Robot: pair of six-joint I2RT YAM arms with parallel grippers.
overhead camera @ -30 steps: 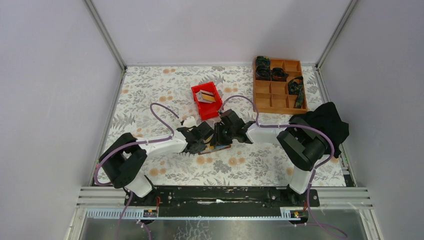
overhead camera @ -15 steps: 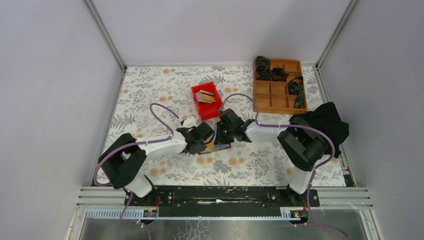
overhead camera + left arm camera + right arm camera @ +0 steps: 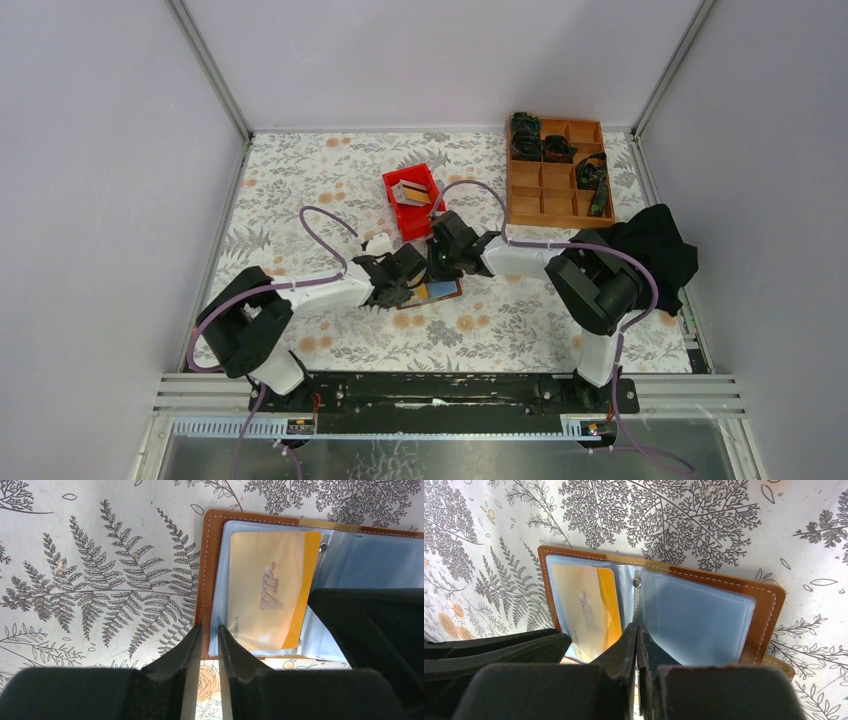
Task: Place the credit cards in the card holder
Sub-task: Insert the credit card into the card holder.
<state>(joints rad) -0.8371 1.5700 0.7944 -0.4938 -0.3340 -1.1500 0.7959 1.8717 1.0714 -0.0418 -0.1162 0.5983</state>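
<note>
The brown card holder (image 3: pixel 445 293) lies open on the floral table, clear pockets up. It also shows in the left wrist view (image 3: pixel 204 570) and the right wrist view (image 3: pixel 766 614). A gold-orange credit card (image 3: pixel 270 587) sits inside its left clear pocket (image 3: pixel 583 605). My left gripper (image 3: pixel 209 629) is almost shut, with a thin gap, tips at the holder's near left corner (image 3: pixel 408 284). My right gripper (image 3: pixel 636 626) is shut and empty, tips at the middle fold (image 3: pixel 438 268). More cards (image 3: pixel 415 192) lie in the red bin.
The red bin (image 3: pixel 395 184) stands just beyond the two grippers. An orange-brown compartment tray (image 3: pixel 512 195) with dark items is at the far right. A black cloth (image 3: pixel 660 250) lies at the right edge. The right pocket (image 3: pixel 696 617) of the holder is empty.
My right gripper has moved slightly toward the far side, still over the card holder, so more of the open holder shows. The left gripper and the holder have stayed put.
</note>
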